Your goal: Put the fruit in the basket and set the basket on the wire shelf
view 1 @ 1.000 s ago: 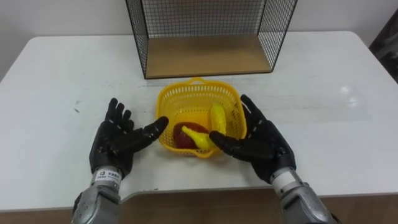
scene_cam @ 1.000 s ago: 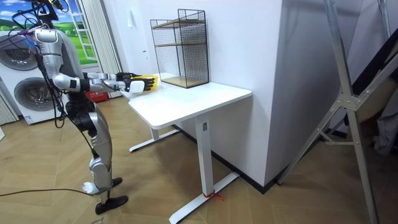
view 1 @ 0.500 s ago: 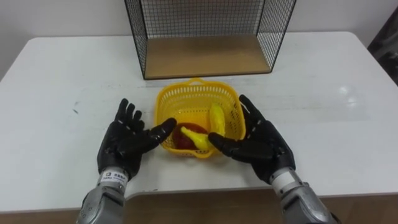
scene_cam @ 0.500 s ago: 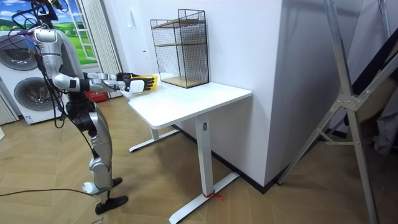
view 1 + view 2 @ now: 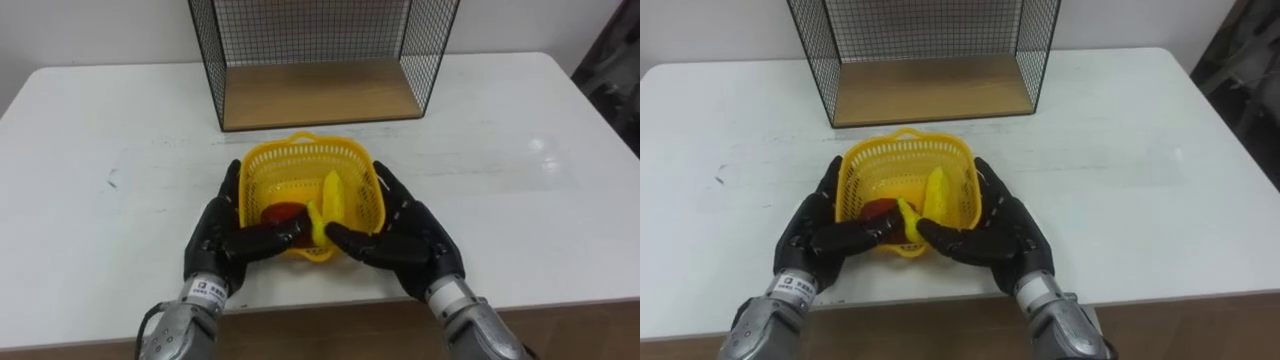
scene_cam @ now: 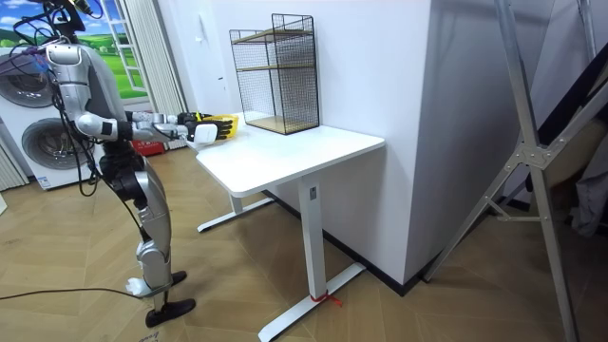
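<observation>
**Left eye view: braced either side of the loaded basket [image 5: 300,150]**

Nearest, flanking the yellow walls: left hand [image 5: 213,238] and right hand [image 5: 412,238]. Fingers straight and close together, laid flat along the side walls. Thumbs reaching inward across the near wall, nothing curled in. Pressed palm to wall, probably for want of any grip on the sides: squeezing from two sides spreads the load over thin mesh.

Between the two sets of fingers, inside the basket: banana [image 5: 330,193] leaning toward the right-hand fingers, red fruit [image 5: 282,213] just beyond the left thumb. Fruit step judged done, lift not yet begun.

Under fingers and basket alike: white table [image 5: 520,180], apparently bearing the basket's weight.

Beyond the fingertips, just past the basket's far rim: wire shelf [image 5: 315,92], open front facing the hands, wooden floor bare. Set straight ahead, so calls only for a lift and a forward carry. Worth guarding against: uneven pressure, a slip, spilled fruit.

Room view: standing at the table's end on the room view's left, both arms held out level.
</observation>
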Tool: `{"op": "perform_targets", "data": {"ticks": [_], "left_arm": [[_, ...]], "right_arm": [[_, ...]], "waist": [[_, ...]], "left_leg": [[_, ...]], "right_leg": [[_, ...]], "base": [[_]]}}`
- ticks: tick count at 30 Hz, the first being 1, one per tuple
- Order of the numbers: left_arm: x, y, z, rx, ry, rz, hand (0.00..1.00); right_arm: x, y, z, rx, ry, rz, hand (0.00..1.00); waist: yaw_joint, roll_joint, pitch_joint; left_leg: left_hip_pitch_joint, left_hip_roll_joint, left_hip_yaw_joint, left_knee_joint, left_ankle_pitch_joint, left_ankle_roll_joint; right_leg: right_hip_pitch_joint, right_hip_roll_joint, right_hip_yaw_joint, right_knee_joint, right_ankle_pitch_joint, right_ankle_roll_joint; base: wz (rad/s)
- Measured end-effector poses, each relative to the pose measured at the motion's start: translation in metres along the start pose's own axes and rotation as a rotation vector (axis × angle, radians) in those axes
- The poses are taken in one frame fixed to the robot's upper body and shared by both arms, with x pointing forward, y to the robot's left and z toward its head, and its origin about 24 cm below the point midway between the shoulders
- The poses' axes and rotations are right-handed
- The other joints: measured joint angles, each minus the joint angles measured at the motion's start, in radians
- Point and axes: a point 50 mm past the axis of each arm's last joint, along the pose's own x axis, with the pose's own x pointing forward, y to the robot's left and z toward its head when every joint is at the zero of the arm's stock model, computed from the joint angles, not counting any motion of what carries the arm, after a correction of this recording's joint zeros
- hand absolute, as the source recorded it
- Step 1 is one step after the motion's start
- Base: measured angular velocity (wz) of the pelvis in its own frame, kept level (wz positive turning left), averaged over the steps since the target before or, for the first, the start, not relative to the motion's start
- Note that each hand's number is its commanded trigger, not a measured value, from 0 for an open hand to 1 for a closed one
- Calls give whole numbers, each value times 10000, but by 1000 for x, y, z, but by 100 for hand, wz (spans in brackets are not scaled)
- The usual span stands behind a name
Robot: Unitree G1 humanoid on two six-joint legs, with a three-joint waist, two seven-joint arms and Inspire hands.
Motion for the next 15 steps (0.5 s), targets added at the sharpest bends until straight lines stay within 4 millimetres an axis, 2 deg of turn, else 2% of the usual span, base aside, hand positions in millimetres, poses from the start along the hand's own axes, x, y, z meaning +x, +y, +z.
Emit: {"op": "perform_targets", "data": {"ticks": [10,15], "left_arm": [[0,-15,0,478,-71,-614,0],[0,-16,3,621,-212,-712,0]], "right_arm": [[5,0,7,-160,-378,-400,0],[11,2,16,-536,-599,-425,0]], "waist": [[-25,-68,14],[-166,-75,10]], "left_leg": [[-53,-3,7,-15,9,16],[-89,-3,45,-17,9,16]], "right_leg": [[-109,17,56,44,0,0],[-129,15,69,43,0,0]], "base": [[0],[0]]}}
